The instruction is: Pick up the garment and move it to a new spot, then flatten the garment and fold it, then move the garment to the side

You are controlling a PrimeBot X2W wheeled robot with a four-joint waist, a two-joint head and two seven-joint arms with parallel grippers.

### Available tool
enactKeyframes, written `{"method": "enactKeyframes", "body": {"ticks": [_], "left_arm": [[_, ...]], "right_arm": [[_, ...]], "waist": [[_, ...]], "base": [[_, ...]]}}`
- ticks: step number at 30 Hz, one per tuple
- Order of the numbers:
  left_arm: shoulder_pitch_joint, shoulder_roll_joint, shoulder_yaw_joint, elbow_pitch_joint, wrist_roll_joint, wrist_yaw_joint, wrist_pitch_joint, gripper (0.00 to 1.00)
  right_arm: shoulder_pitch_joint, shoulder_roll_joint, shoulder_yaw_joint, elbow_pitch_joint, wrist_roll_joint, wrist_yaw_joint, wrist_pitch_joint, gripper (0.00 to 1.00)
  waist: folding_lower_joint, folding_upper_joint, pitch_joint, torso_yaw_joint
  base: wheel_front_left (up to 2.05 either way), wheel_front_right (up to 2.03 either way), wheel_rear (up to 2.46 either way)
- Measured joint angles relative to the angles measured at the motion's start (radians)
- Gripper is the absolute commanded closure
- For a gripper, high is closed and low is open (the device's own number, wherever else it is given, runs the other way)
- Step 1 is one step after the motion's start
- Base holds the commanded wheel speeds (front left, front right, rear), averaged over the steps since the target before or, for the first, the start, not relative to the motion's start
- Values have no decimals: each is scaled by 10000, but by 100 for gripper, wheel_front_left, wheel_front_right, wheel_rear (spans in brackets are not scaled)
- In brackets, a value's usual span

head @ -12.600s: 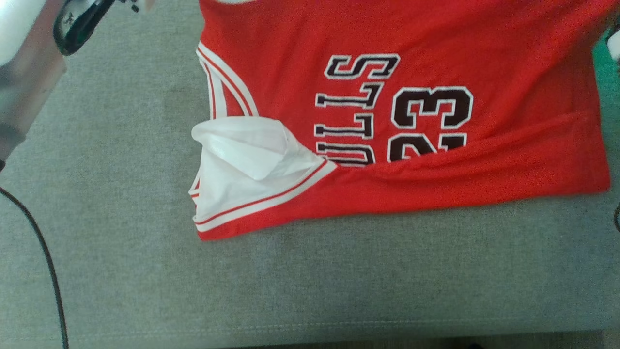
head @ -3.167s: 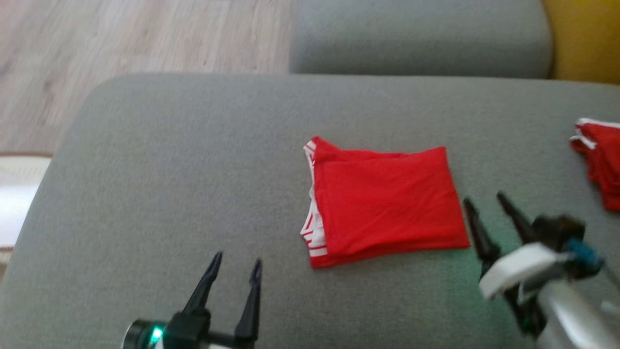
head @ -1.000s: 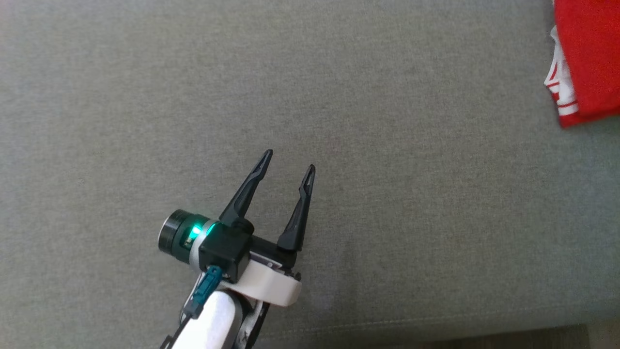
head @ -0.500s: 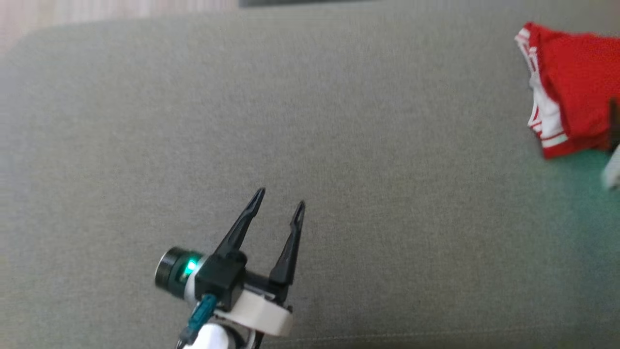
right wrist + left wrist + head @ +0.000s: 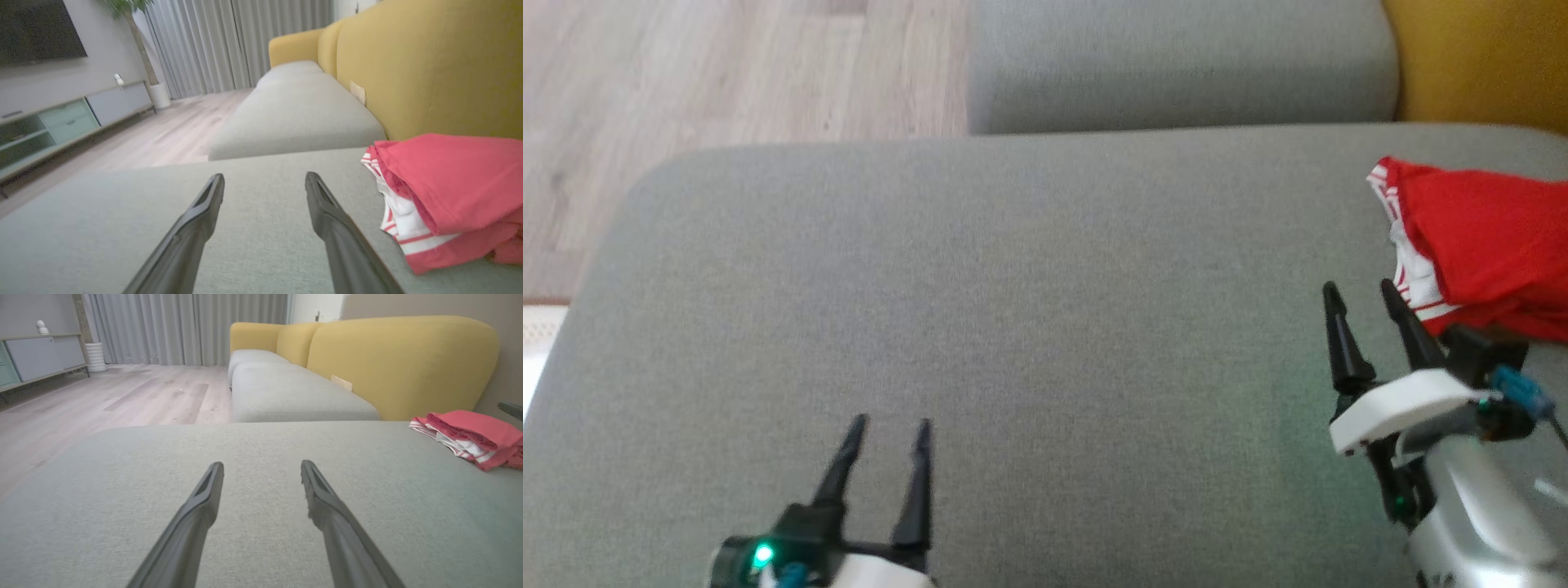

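1. The grey sofa seat cushion (image 5: 1045,286) spreads beneath both my grippers and is bare between them and ahead of my fingers.
2. The folded red jersey (image 5: 1486,237) rests on that cushion, just ahead and to the right of my right gripper (image 5: 1359,287). Its white-striped edge faces my fingers, and its red body runs away to the right. That far end is cut off, so I only judge that its long axis crosses my fingers' line.
3. My right gripper stands wide open and grips nothing. Its right finger is near the jersey's closest corner, apparently with a gap between them.
4. My left gripper (image 5: 890,423) is also spread wide and empty, with the jersey well apart to its right. The right arm is clearly nearer, so any last nudge sideways would be its job.
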Motion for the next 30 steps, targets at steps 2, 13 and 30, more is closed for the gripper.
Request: {"method": "enactKeyframes", "body": {"ticks": [2,13,30], "left_arm": [[159,-2,326,-86,-132,69,0,0],[968,-2,1337,-617,-280,-479,2,0],[1617,-2,1473,-1172,121,-579,2,0]], "right_arm": [[574,236,-247,-1009,-36,0,0,0],[3904,1198,-780,-5112,-648,0,-29,0],[4978,1450,-867,-4228,-734,0,-29,0]], "waist": [[0,0,-228,3],[0,0,-1020,-19],[0,0,-1345,-78]], "base": [[0,0,0],[0,0,0],[0,0,0]]}}
